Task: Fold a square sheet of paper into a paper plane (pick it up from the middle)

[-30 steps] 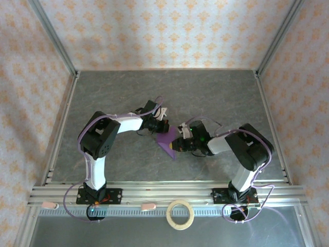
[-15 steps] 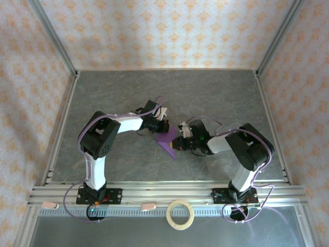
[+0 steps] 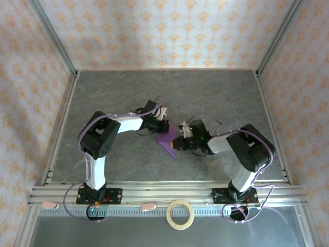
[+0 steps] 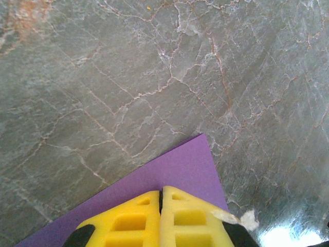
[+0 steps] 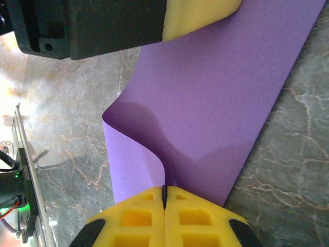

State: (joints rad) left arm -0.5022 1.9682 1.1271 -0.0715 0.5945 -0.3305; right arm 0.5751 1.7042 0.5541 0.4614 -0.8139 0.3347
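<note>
Over the last second both arms and the purple sheet look unchanged. The square sheet of paper [image 3: 167, 140] lies near the centre of the surface, between the two wrists, folded to a pointed shape whose tip faces the near edge. The right jaws are fully closed, their yellow pads [image 5: 139, 216] pressed flush with no gap. A raised curl of the square sheet of paper [image 5: 216, 103] runs straight into the seam between them, so they have it pinched. The left jaws are also shut tight, pads [image 4: 187, 221] meeting along a thin line and sitting on the sheet [image 4: 180, 164] just behind one of its corners. They seem to be pressing on the paper, but whether any of it is caught between them is hard to tell from these views. A tan tape ring [image 3: 180, 214] rests apart, beyond the near rail.
</note>
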